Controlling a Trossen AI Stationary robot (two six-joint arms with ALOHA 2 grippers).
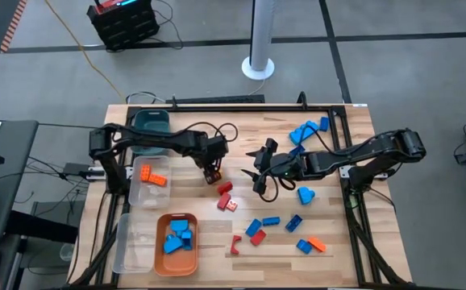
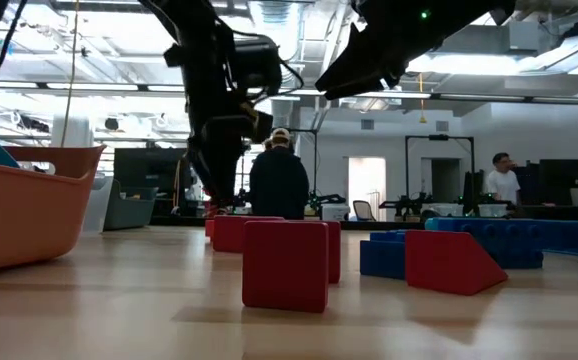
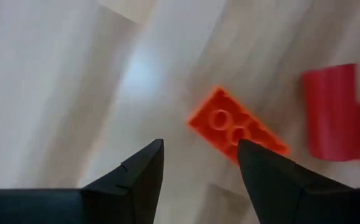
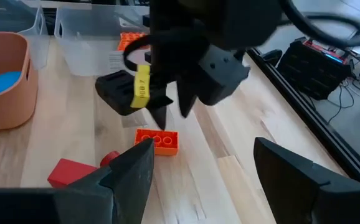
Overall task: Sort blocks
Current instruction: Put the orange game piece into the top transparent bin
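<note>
- Down at mid-table, the left gripper (image 1: 211,172) points at the wood with its fingers (image 3: 136,177) parted, nothing between them — an orange brick (image 3: 236,127) lies flat on the table just beyond the fingertips, hollow underside up.
- The right wrist view shows that same brick under the left gripper's tips, with a red brick (image 4: 74,171) close beside it.
- The right gripper (image 1: 259,173) hangs over the table centre facing the left one, jaws spread wide and empty.
- Two red blocks (image 1: 226,197) lie just beside the left gripper, toward the front edge.
- Loose blue, red and orange blocks (image 1: 277,229) are scattered across the front right of the table; a cluster of light blue blocks (image 1: 307,130) sits near the back right.
- A clear bin (image 1: 136,192) on the left holds orange blocks (image 1: 152,176) — an orange tray (image 1: 162,262) in front of it holds blue ones (image 1: 180,236).
- A teal bin (image 1: 151,122) stands at the back left.
</note>
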